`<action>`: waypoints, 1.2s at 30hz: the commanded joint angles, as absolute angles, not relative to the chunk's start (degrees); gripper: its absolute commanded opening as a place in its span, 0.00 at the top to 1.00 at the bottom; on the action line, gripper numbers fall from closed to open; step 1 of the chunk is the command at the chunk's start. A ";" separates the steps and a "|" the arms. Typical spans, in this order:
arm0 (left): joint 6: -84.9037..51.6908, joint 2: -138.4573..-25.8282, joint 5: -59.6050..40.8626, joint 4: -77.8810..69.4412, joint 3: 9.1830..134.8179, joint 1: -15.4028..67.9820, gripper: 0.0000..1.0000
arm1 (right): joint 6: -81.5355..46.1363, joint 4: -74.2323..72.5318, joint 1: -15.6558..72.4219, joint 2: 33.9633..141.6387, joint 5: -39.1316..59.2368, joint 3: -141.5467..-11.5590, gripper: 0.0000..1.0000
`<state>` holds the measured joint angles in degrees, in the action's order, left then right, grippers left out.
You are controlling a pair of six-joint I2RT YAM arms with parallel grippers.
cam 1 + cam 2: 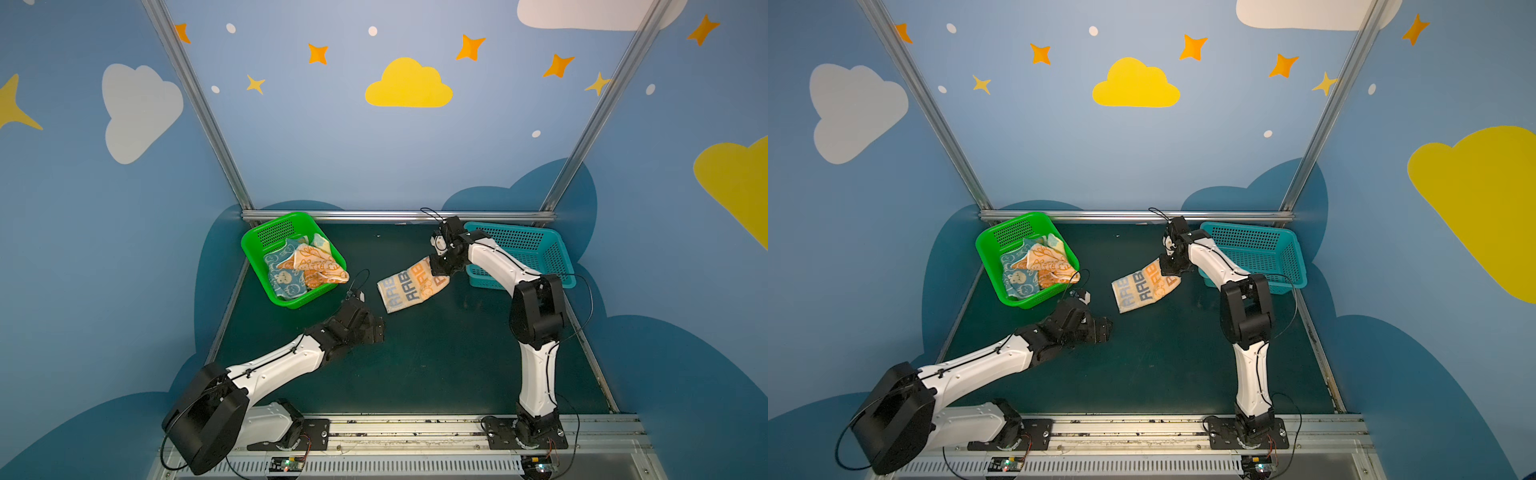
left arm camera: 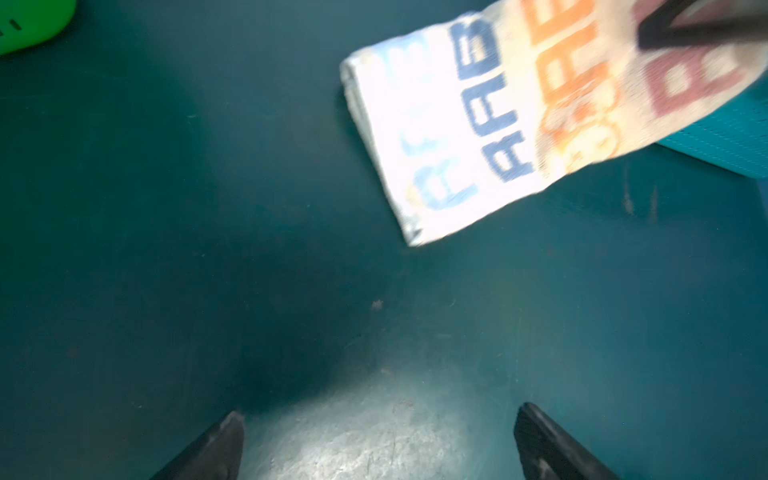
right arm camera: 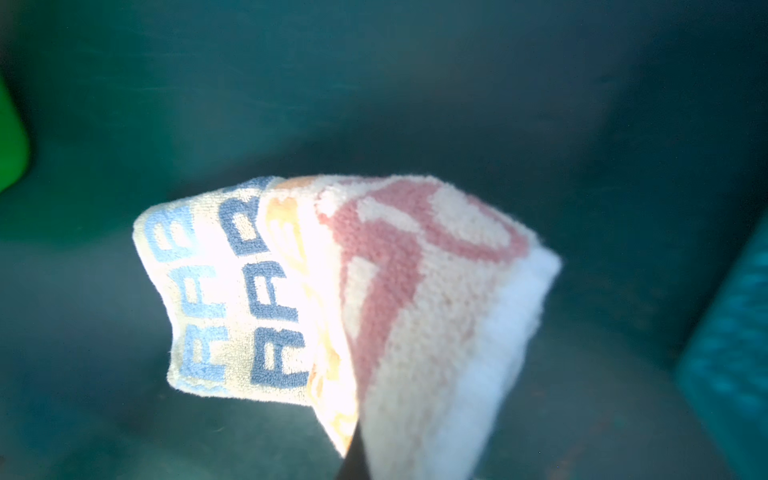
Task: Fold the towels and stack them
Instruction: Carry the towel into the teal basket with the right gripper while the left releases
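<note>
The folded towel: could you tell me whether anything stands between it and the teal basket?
Nothing visible lies between the folded towel, held by the right gripper, and the teal basket, except the basket's own wall.

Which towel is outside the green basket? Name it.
The pale lettered towel, folded, gripped at one end by the right gripper; the other towels lie crumpled inside the green basket.

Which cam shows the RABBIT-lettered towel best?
A top view: the whole towel is sharp, one end in the right claw. Left wrist shows it larger but blurred and cropped. Right wrist is closest, but glare washes it out.
</note>
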<state>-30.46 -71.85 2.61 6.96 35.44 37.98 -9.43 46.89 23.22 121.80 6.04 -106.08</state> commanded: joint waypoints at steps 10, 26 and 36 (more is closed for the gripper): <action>-30.00 -73.20 3.87 8.78 36.20 37.45 0.00 | -1.11 59.72 15.24 127.90 2.19 -126.82 1.00; -29.55 -73.82 3.95 9.15 36.91 37.40 0.00 | 2.80 58.95 5.05 122.24 2.94 -127.47 1.00; -30.48 -75.59 3.91 9.14 37.35 37.44 0.00 | 6.78 57.26 -2.31 122.79 4.09 -126.13 1.00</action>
<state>-30.30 -75.13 3.33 8.62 35.66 37.60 4.97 58.02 -0.93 124.27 4.12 -126.74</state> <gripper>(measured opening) 0.997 0.049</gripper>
